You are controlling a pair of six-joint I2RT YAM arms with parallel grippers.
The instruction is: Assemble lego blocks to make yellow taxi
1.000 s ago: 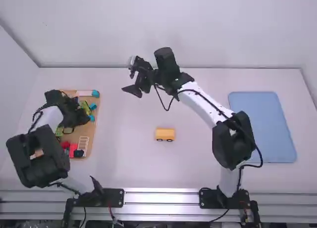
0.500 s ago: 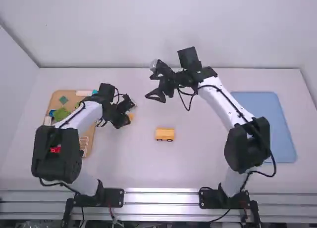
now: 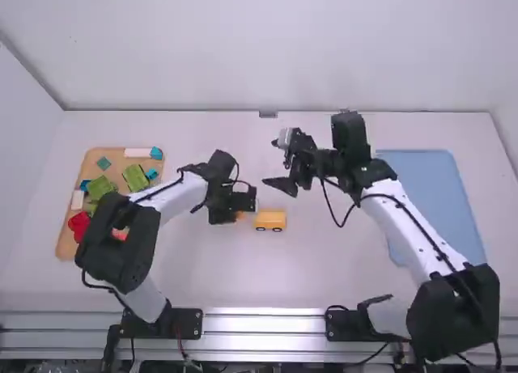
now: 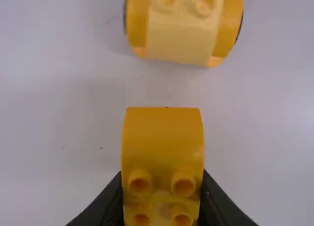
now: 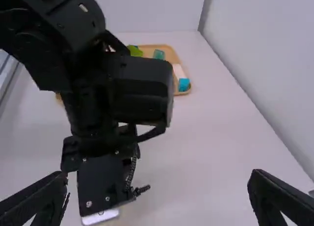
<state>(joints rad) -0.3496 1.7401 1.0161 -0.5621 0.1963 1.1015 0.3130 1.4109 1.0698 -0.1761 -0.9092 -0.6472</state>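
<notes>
Behind the left jaws, toward the left side, lies a wooden tray (image 3: 68, 242) of loose pieces, among them a green block (image 3: 136, 177) and a red block (image 3: 79, 222). The left arm (image 3: 121, 235) passes over its near part; if that arm backs off low, it could drag pieces out.

The left jaws are pinching a yellow block (image 4: 162, 142), gripped near its studded end, with the smooth curved end reaching out ahead. Held so far to one end, it may tip or twist in the pinch once pressed down.

Just ahead of the left jaws, to the right of the held block, the wheeled yellow base (image 3: 270, 218) sits loose on the bench (image 3: 202, 268). Nothing grips it, so a low or sideways approach would likely roll it off. The block also looks a little out of line with the base; pressed down like that, the studs might catch only partly and leave it crooked.

The right jaws are spread, with nothing between them, a little beyond the base and near the left jaws. If the right arm (image 3: 413, 227) came in to steady the base while the block was being lowered, the two could knock. Behind the right jaws lies the blue tray (image 3: 441, 187).
</notes>
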